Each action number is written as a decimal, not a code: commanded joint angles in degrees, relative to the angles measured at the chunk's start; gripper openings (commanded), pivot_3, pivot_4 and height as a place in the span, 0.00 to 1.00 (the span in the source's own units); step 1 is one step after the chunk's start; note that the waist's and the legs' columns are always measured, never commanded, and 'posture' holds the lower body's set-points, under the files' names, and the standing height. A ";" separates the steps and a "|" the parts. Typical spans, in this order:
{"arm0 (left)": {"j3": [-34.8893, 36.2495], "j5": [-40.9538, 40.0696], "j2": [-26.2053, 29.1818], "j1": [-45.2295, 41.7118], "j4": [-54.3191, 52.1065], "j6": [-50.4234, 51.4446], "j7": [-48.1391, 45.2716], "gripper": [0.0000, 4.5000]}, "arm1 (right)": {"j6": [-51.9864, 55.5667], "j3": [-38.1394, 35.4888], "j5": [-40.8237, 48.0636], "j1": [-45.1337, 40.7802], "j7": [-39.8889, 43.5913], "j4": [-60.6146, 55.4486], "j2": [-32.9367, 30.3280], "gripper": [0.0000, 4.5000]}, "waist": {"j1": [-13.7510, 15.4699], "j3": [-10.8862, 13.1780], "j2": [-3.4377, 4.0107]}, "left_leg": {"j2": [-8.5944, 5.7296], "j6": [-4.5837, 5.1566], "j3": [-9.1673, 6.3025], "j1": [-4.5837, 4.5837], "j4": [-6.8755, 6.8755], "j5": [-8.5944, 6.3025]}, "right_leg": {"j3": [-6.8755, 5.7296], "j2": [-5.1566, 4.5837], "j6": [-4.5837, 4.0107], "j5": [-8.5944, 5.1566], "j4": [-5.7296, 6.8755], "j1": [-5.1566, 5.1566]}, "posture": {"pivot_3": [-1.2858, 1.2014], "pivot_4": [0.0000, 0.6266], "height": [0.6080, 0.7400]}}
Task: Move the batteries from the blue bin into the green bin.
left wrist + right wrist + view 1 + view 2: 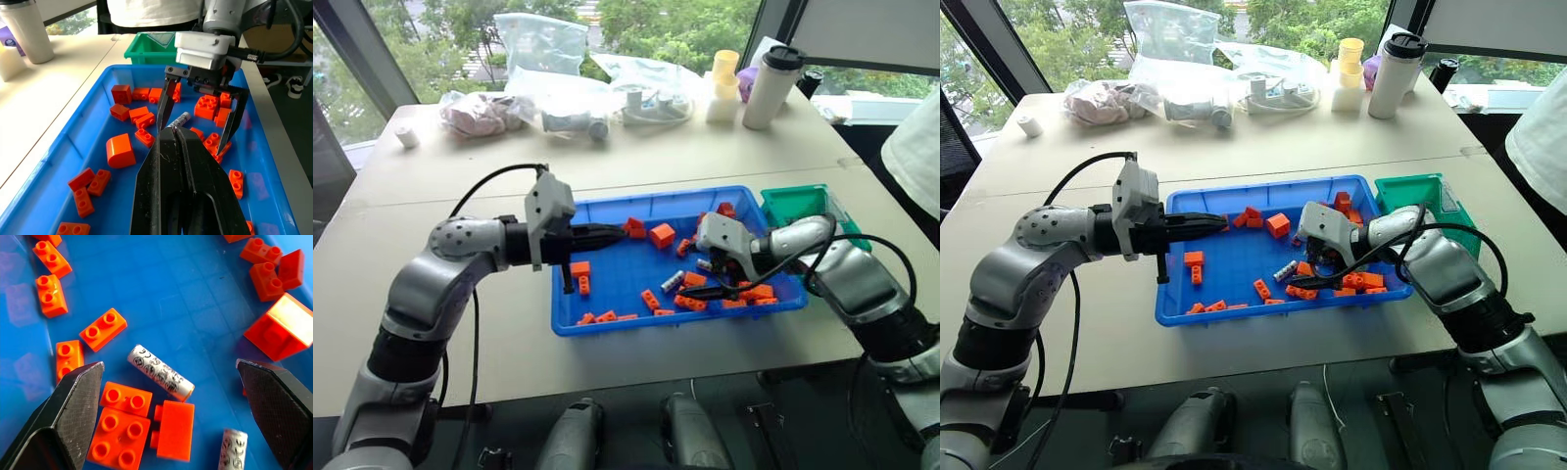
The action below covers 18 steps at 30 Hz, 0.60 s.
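The blue bin [646, 201] lies mid-table, strewn with orange bricks. Two silver batteries rest in its right half among the bricks: one [160, 372] lies flat between my right gripper's spread fingers, and another [233, 449] sits beside it. My right gripper [705, 279] hangs open just above the first battery, without touching it. The green bin [793, 204] stands against the blue bin's far right corner, behind my right arm. My left gripper [619, 233] is shut on nothing and hovers level over the blue bin's left half, pointing toward the right gripper.
Orange bricks [662, 235] lie scattered through the blue bin, several crowding the batteries. At the table's far side are plastic bags [548, 44], yellow cups [724, 83] and a white flask [771, 86]. A person in white [920, 147] stands at the right edge.
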 commanded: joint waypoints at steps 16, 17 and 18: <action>2.38 -1.44 1.39 1.66 -3.70 0.87 2.31 0.00 | -11.13 2.55 -10.52 -5.59 5.77 10.32 5.18 0.07 | 0.05 0.00 0.00 | -0.02 -0.01 -0.02 -0.01 0.01 0.00 | 0.00 -0.01 0.00 0.00 0.00 0.00 | 0.52 0.24 1.00; 2.33 -1.45 1.30 1.60 -3.64 0.86 2.34 0.00 | -9.40 1.01 -9.47 -6.08 5.05 9.16 5.91 0.07 | 0.07 0.00 0.00 | -0.02 -0.01 -0.02 -0.01 0.01 0.00 | 0.00 -0.01 0.00 0.00 0.00 0.00 | 0.52 0.24 1.00; 2.23 -1.38 1.25 1.54 -3.51 0.75 2.29 0.00 | -7.75 -1.08 -8.54 -6.82 4.04 7.91 6.18 0.07 | 0.07 0.00 0.00 | -0.02 -0.01 -0.03 -0.01 0.01 0.00 | 0.00 -0.01 0.00 0.00 0.00 0.00 | 0.52 0.24 1.00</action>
